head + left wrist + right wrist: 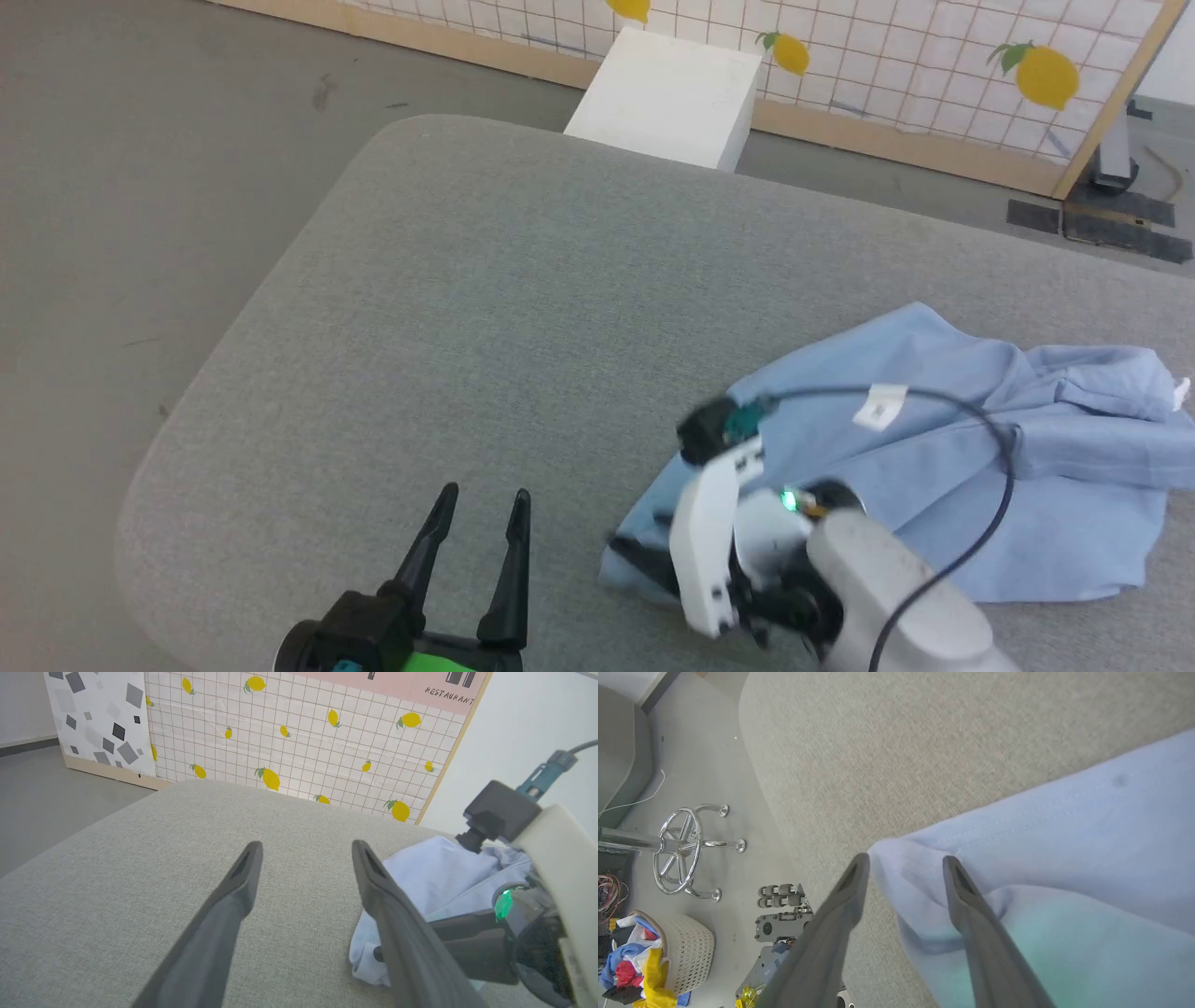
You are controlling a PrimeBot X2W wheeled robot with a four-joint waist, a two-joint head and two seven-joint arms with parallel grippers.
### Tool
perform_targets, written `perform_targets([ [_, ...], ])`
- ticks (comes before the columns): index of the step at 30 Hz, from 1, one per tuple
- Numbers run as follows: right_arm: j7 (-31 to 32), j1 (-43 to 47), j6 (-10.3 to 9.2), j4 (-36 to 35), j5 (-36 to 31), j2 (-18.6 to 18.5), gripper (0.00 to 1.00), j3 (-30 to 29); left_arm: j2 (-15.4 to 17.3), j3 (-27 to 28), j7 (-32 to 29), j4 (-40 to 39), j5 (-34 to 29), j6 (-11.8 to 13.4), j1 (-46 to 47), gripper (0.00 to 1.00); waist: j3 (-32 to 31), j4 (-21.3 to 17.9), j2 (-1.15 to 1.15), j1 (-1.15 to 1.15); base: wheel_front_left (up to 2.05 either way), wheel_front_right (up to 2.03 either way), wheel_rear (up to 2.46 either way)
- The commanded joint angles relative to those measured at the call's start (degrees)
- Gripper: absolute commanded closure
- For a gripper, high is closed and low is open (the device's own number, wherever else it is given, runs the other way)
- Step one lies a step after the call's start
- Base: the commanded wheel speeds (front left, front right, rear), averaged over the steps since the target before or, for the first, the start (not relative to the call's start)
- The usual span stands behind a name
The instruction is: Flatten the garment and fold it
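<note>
Fingers (847,896) of right gripper (906,857) parted, straddling garment (1064,826) corner.

We see a grey fabric-covered table (485,308) with rounded corners across the frame's middle; 1 crumpled light blue garment (1074,504) lies at its lower right.

Light blue soft-fabric polo shirt (1083,504) lay crumpled and unfolded at near right of grey fabric-covered surface (523,308). Folds bunched toward far right. Small white label (880,406) faced up. Hemmed corner pointed near-left.
</note>
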State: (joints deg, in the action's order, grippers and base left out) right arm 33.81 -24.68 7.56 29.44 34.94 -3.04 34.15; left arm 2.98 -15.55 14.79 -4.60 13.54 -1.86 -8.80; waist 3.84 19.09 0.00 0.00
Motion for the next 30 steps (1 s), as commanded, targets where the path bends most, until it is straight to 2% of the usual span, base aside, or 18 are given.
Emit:
perform_targets([
  [1, -1.01, -1.89, -0.08, -1.49, 1.35, 0.14, 0.00, -0.41, -0.11, 0.10, 0.21, -0.05, 0.33, 0.18, -0.23, 0.00, -0.22, -1.13, 0.00, 0.00, 0.00, 0.00, 0.00],
  [6, -6.32, -4.20, -0.08, -8.63, 1.45, -0.49, 0.00, -5.85, -0.11, 0.70, 0.21, -0.67, 0.01, 0.23, -0.01, 0.00, -0.49, -3.98, 0.00, 0.00, 0.00, 0.00, 0.00],
  [10, -12.13, -1.21, -0.08, -15.05, -4.42, -3.16, 0.00, -15.11, -0.11, 1.06, 0.21, -1.53, -0.59, 0.17, 0.23, 0.00, -0.23, -6.40, 0.00, 0.00, 0.00, 0.00, 0.00],
  [17, -21.75, 11.63, -0.08, -28.11, -14.90, -1.35, 0.00, -31.49, -0.11, 2.15, 0.21, -2.75, -1.39, 0.02, 0.44, 0.00, 0.85, -10.46, 0.00, 0.00, 0.00, 0.00, 0.00],
  [23, -31.21, 22.33, -0.08, -34.08, -21.94, 0.00, 0.00, -38.92, -0.11, 2.38, 0.21, -3.30, -1.55, 0.03, 0.06, 0.00, 1.40, -12.94, 0.00, 0.00, 0.00, 0.00, 0.00],
  [30, -45.16, 32.71, -0.08, -33.55, -16.48, 0.14, 0.00, -42.27, -0.11, 3.22, 0.21, -4.14, -1.36, 0.35, -1.85, 0.00, 1.21, -14.09, 0.00, 0.00, 0.00, 0.00, 0.00],
])
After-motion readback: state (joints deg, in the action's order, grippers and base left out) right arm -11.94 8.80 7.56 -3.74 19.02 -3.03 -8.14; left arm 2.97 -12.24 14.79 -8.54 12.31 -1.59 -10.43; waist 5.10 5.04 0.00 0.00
